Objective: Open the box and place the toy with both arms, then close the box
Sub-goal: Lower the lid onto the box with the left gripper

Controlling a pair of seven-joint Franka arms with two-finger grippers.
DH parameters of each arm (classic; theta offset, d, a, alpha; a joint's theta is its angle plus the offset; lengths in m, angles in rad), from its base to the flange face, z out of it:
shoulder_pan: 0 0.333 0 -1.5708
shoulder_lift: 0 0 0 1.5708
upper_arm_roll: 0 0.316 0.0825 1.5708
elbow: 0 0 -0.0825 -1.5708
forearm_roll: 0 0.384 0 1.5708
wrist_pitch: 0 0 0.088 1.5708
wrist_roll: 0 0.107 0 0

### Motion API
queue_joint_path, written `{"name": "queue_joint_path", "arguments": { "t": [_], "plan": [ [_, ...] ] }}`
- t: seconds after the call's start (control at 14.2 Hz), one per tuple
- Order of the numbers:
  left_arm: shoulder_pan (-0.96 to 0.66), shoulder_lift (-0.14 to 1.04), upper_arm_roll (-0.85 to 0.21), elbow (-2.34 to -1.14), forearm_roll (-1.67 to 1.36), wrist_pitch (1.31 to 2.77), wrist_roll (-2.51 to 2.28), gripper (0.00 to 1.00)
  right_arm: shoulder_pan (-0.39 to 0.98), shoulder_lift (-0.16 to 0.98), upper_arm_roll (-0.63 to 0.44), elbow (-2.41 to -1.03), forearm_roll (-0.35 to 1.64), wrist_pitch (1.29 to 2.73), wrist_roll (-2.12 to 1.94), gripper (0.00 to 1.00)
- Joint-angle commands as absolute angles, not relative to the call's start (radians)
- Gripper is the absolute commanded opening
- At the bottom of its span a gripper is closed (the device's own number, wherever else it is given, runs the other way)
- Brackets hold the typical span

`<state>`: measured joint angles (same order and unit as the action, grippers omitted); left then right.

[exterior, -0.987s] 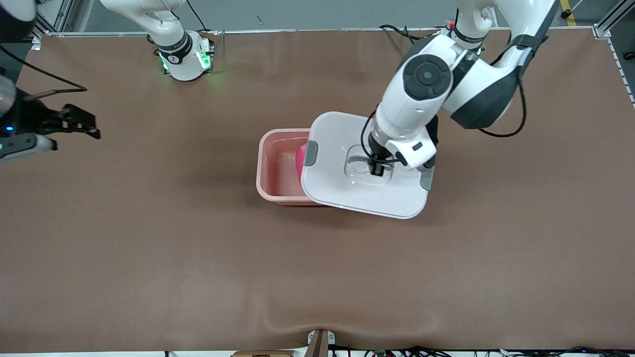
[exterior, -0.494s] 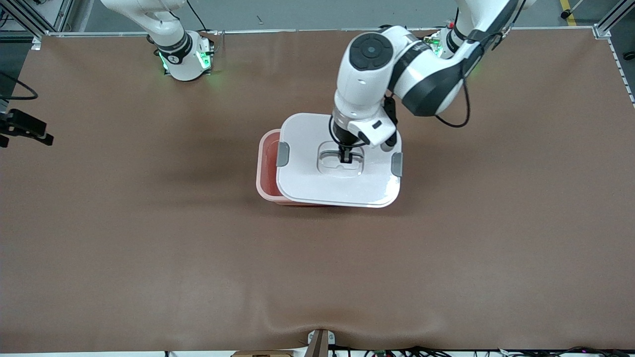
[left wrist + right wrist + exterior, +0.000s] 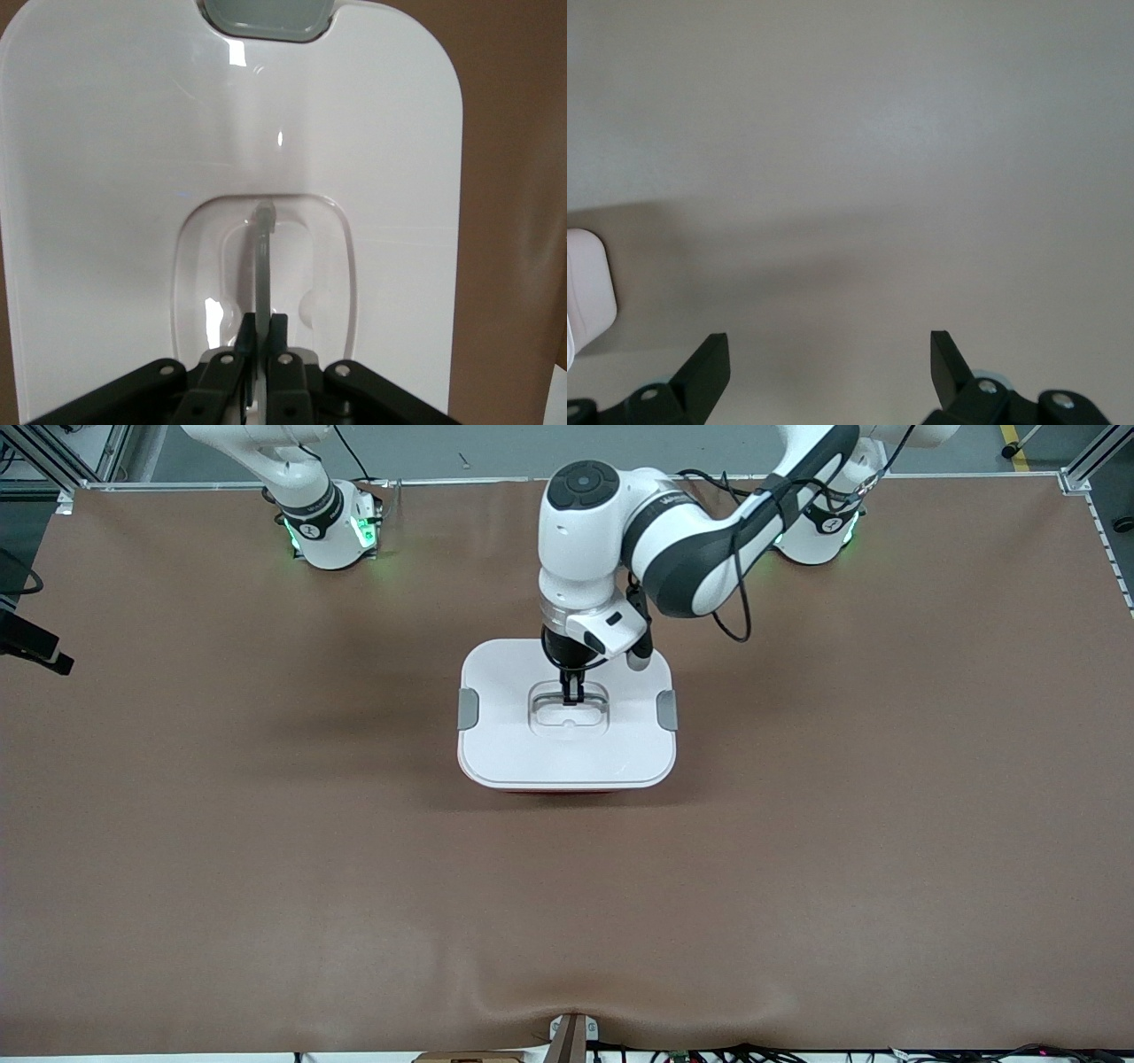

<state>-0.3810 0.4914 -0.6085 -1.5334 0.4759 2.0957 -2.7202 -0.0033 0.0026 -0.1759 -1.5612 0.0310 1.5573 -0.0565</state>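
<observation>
Jaws of the left gripper (image 3: 571, 689) are clamping shut on the clear handle (image 3: 264, 257) recessed in the white lid (image 3: 567, 757); the thin bar is sitting between the two fingertips (image 3: 245, 329) in the left wrist view. Jaws of the right gripper (image 3: 830, 352) are standing wide apart with nothing between them.

Going from largest to smallest: the brown counter (image 3: 266, 886) is filling the front view. The left arm (image 3: 673, 558) is reaching from the upper right of the frame down to the centre, where the box (image 3: 567, 784) is sitting. The lid is covering the box squarely, so only a thin pink strip of the tub is showing along the lid's lower edge. The central grip is probably keeping the lid level while it is seated. Grey side clips (image 3: 468, 708) are lying at the lid's two short ends; whether they are latched cannot be told.

The toy is not visible; presumably it is inside the box.

The right arm is waiting at the left edge of the frame, its gripper over a plain grey surface in its wrist view.
</observation>
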Motion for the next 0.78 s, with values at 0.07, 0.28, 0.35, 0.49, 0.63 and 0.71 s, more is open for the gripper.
{"name": "queue_joint_path", "arguments": {
  "t": [0.07,0.28,0.35,0.49,0.63,0.71],
  "plan": [
    [-0.429,0.531,-0.603,-1.523,0.587,2.114,-2.841,0.0,0.035,-0.015,-0.166,-1.589,0.029,1.575,0.003,1.0],
    [-0.454,0.541,-0.6,-1.52,0.591,2.115,-2.862,0.0,0.051,-0.014,-0.166,-1.579,0.021,1.577,-0.015,1.0],
    [-0.465,0.546,-0.597,-1.522,0.591,2.115,-2.864,0.0,0.049,-0.012,-0.166,-1.578,0.02,1.578,-0.032,1.0],
    [-0.472,0.56,-0.595,-1.526,0.612,2.114,-2.897,0.0,0.049,-0.002,-0.166,-1.566,0.021,1.577,-0.049,1.0],
    [-0.479,0.569,-0.595,-1.526,0.638,2.102,-2.942,0.0,0.058,0.011,-0.166,-1.566,0.018,1.577,-0.049,1.0],
    [-0.489,0.569,-0.595,-1.529,0.647,2.097,-2.947,0.0,0.061,0.014,-0.166,-1.566,0.018,1.577,-0.049,1.0]
  ]
}}
